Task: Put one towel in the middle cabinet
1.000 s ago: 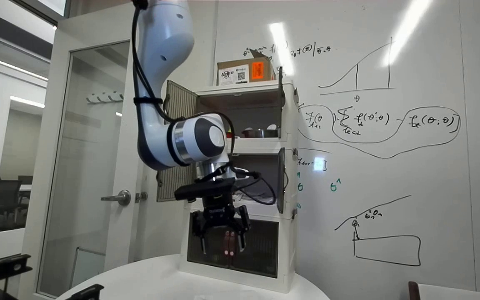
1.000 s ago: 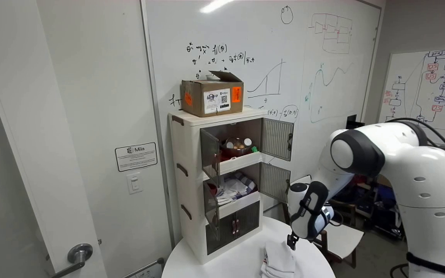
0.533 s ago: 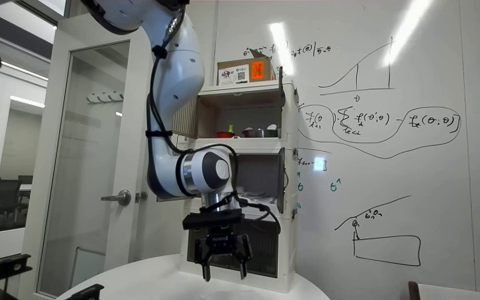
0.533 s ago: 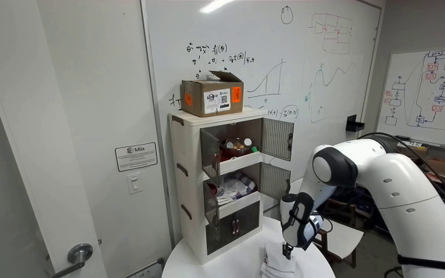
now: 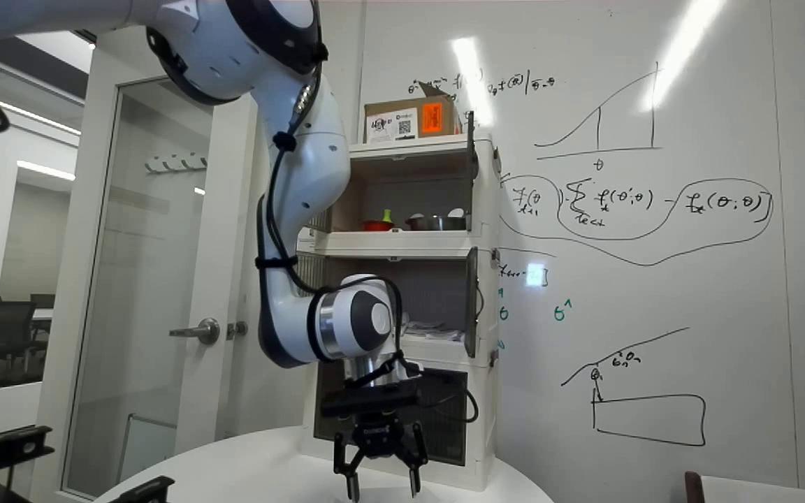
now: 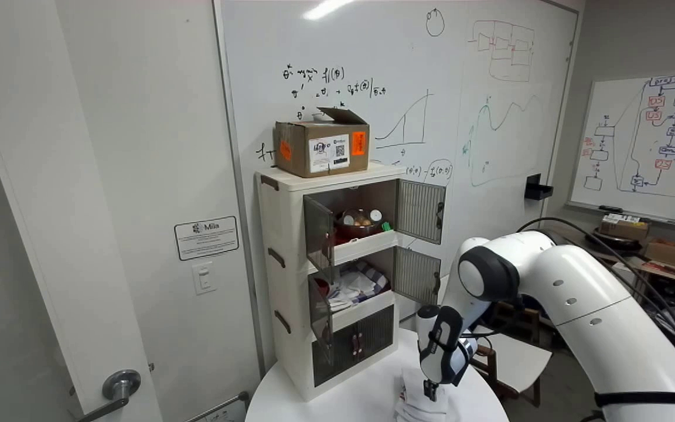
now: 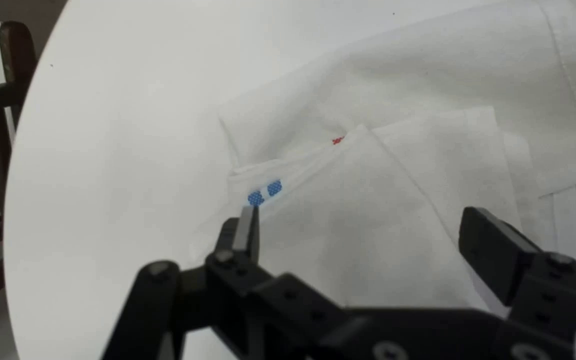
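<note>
White folded towels lie in a loose pile on the white table; the upper towel (image 7: 358, 235) has blue and red marks at its edge, and the pile also shows in an exterior view (image 6: 413, 407). My gripper (image 7: 360, 210) is open and empty, pointing down over the pile, with one finger on each side of the upper towel. In both exterior views the gripper (image 5: 384, 494) (image 6: 430, 391) is low over the table; I cannot tell whether its tips touch cloth. The middle cabinet (image 6: 364, 310) stands open in both exterior views (image 5: 437, 286), with cloths inside.
The middle compartment's doors (image 6: 418, 275) stick out on both sides. The upper compartment (image 6: 367, 246) is open too and holds a pot (image 6: 360, 224). The lowest compartment's doors (image 6: 337, 354) are shut. A cardboard box (image 6: 323, 149) sits on top. Chairs (image 7: 15, 60) stand by the table's edge.
My gripper has moved down from in front of the cabinet to low over the towel pile, shifting slightly sideways. It stays open. The towels and cabinet have not moved.
</note>
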Controlling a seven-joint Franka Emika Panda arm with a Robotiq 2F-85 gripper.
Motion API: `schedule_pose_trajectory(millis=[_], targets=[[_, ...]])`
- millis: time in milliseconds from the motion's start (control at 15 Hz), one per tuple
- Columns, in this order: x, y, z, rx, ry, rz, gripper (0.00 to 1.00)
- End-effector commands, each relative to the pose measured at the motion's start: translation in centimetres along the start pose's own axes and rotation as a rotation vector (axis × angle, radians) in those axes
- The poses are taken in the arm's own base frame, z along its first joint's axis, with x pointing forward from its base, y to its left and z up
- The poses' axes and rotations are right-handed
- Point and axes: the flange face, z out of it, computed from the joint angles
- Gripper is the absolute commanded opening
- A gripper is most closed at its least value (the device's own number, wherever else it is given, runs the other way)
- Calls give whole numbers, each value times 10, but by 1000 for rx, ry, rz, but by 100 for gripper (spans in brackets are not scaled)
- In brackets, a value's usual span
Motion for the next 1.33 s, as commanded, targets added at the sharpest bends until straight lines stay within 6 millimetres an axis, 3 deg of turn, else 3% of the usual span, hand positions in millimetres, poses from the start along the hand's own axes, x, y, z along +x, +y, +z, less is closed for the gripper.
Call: schedule_pose_trajectory(millis=[0,467,1267], targets=[[14,-9,20,-21,-13,-63,100],[20,-15,51,-86,-31,-74,100],[31,-22,73,-140,-44,-110,100]])
